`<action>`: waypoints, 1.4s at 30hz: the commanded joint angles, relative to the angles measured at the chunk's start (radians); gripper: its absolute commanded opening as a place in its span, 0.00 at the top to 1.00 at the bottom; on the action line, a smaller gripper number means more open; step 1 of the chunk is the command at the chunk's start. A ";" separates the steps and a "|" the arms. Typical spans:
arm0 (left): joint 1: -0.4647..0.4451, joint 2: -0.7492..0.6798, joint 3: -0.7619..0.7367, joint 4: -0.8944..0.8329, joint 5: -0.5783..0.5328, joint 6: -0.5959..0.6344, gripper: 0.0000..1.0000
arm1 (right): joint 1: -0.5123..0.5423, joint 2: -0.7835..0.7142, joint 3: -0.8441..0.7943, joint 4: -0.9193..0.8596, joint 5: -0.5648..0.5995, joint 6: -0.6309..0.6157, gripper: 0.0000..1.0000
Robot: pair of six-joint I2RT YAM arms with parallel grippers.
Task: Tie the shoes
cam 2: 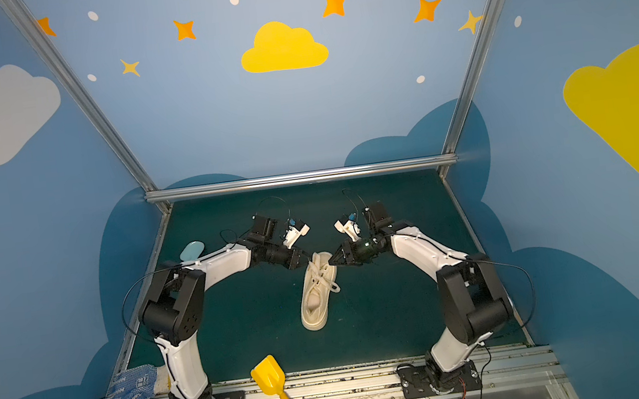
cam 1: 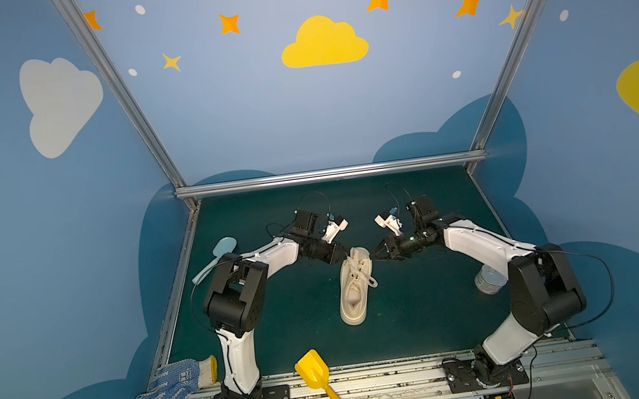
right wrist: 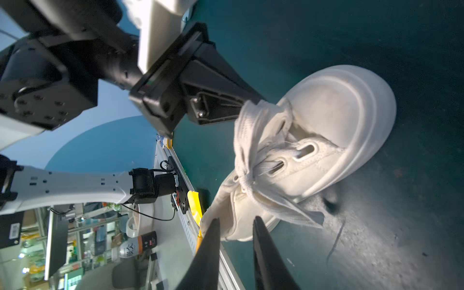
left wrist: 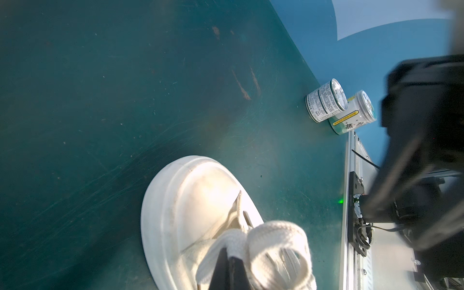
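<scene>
Shovel (cam 1: 313, 371) lies across the front rail (cam 1: 395, 371). Shoe (cam 1: 352, 297) sits central on the mat (cam 1: 285, 331), toe pointing away. Left gripper (cam 1: 346, 256) is clamped on a lace (left wrist: 276, 238) loop; right gripper (right wrist: 235, 222) has its jaws apart, empty, beside the shoe.

Can (cam 1: 486, 283) half hidden behind right arm (cam 1: 482, 242). Spoon (cam 2: 192, 250) handle hidden behind left arm (cam 2: 225, 263) only in top right view. Left wrist view: shoe (left wrist: 190, 200) heel cut off by edge, right arm blurred. Left gripper (cam 1: 348, 256) hold on lace (cam 1: 360, 264) too small to tell in top views.
</scene>
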 commanded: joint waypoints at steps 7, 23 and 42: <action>0.002 -0.009 -0.015 0.018 0.023 0.004 0.96 | 0.004 0.159 0.120 0.042 -0.042 0.088 0.87; 0.004 0.010 0.005 0.016 0.040 0.005 0.96 | 0.090 0.223 0.147 0.072 -0.166 0.070 0.92; 0.005 0.024 0.014 0.042 0.060 -0.016 0.96 | 0.168 0.216 0.081 0.071 -0.080 0.061 0.93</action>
